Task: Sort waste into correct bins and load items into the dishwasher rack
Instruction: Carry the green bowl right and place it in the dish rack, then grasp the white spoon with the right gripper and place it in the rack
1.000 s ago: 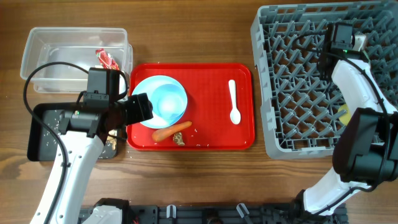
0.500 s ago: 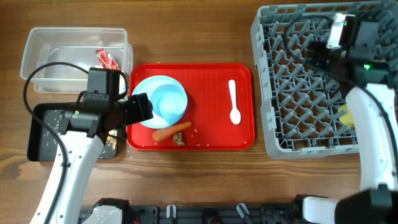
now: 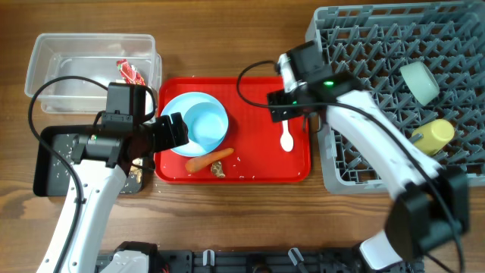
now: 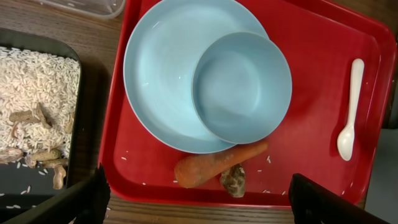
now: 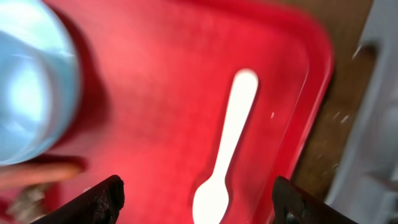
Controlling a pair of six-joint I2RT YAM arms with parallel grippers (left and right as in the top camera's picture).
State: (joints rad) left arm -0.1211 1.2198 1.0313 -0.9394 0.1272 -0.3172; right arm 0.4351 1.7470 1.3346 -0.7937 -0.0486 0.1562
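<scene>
- Overhead view: a red tray (image 3: 258,163) lies on a wooden table (image 3: 250,45), and everything below is placed against it.
- On the tray's left half sits a light blue plate (image 3: 176,112) with a small blue bowl (image 3: 208,124) resting on it, toward the plate's right side.
- A carrot (image 3: 211,159) lies on the tray along its near edge, touching the plate's rim, with a brown scrap (image 3: 218,171) against it.
- A white spoon (image 3: 286,139) lies on the tray's right half, handle pointing away.
- Right of the tray stands the grey dish rack (image 3: 364,83), holding a mint bowl (image 3: 419,82) and a yellow cup (image 3: 433,135) at its far right.
- Left of the tray, the clear tub (image 3: 91,72) at the back holds a red wrapper (image 3: 130,73). The black bin (image 3: 45,144) in front holds rice (image 4: 37,93) and brown bits (image 4: 31,155).
- The left gripper (image 3: 171,130) hovers at the tray's left edge, fingers spread wide with nothing in them.
- The right gripper (image 5: 196,193) hangs over the spoon on the tray's right half, fingers wide apart and gripping nothing. The wrist view is blurred, so it only seems to be clear of the spoon.
</scene>
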